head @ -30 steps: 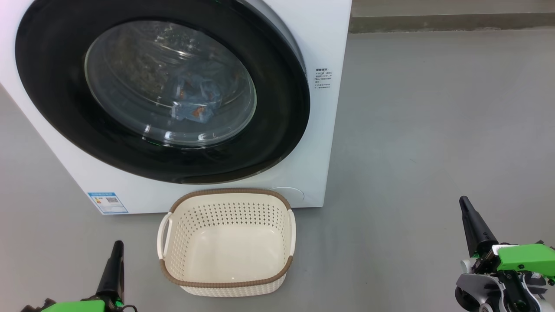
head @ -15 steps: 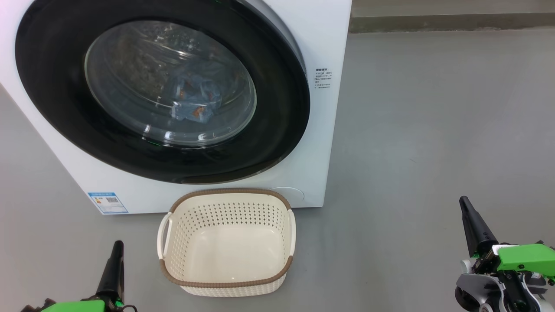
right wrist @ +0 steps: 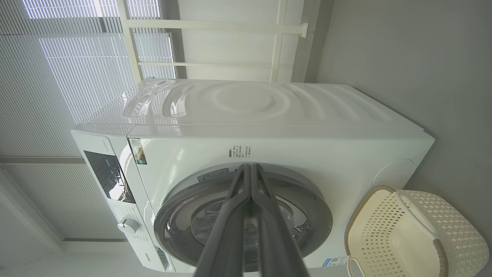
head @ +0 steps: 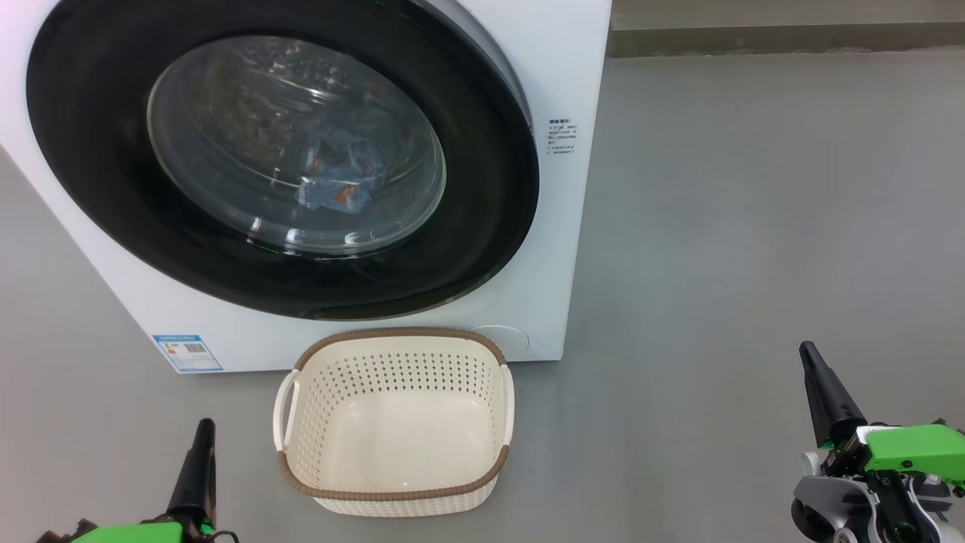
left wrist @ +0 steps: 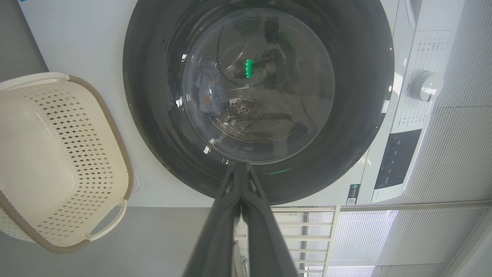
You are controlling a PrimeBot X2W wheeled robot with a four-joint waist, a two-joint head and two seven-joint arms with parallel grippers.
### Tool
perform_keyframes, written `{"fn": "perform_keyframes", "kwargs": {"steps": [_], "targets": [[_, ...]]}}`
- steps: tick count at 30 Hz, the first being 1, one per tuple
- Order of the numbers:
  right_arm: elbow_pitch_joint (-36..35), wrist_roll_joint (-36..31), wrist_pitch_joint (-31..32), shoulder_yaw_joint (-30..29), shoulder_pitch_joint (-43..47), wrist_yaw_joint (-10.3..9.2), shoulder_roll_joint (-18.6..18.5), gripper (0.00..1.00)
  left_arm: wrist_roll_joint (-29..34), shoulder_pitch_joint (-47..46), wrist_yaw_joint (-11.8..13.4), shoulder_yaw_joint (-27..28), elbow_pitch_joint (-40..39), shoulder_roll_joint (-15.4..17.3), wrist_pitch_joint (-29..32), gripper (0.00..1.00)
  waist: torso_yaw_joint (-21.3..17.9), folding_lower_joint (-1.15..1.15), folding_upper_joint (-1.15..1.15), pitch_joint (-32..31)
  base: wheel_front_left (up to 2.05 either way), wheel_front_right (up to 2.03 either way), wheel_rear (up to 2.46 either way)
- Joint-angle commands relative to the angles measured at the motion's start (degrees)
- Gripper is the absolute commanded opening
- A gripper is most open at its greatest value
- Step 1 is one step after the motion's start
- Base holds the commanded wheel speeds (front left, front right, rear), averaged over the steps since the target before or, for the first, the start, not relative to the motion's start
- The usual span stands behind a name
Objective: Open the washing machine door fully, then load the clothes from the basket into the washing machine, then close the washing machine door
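Standing on the grey floor [head: 754, 226], the washing machine [head: 573, 75] has its door [head: 482, 249] lying flat against the white front, and the clothes [head: 339, 166] are seen through the glass, inside the drum. A small blue label [head: 187, 352] sits at the low left corner of the front; it carries a square code, but its writing is too small to read. Some short lines of dark print [head: 562, 136] to the right of the door are also not readable. The basket [head: 396, 498] stands just near the machine's lower edge, under the door, its cream bottom plainly showing. The floor spreads wide to the right of both. The left gripper [head: 204, 427] is at the near left and the right gripper [head: 809, 351] at the near right. Each has its fingers pressed together on nothing, well apart from the basket.
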Motion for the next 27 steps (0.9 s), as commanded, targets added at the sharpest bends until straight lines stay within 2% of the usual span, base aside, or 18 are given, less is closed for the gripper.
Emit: {"fn": "perform_keyframes", "kwargs": {"steps": [1, 27], "targets": [[-1.7, -0.2, 0.4, 0.7, -0.3, 0.1, -0.2, 0.0, -0.4, -2.1, -0.1, 1.9, -1.7, 0.5, 0.2, 0.0, 0.0, 0.0, 0.0, 0.0, 0.0, 0.0, 0.0], [-1.7, -0.3, 0.5, 0.6, -0.3, 0.1, -0.1, 0.0, -0.4, -2.1, -0.1, 1.9, -1.8, 0.5, 0.2, 0.0, 0.0, 0.0, 0.0, 0.0, 0.0, 0.0, 0.0]]}}
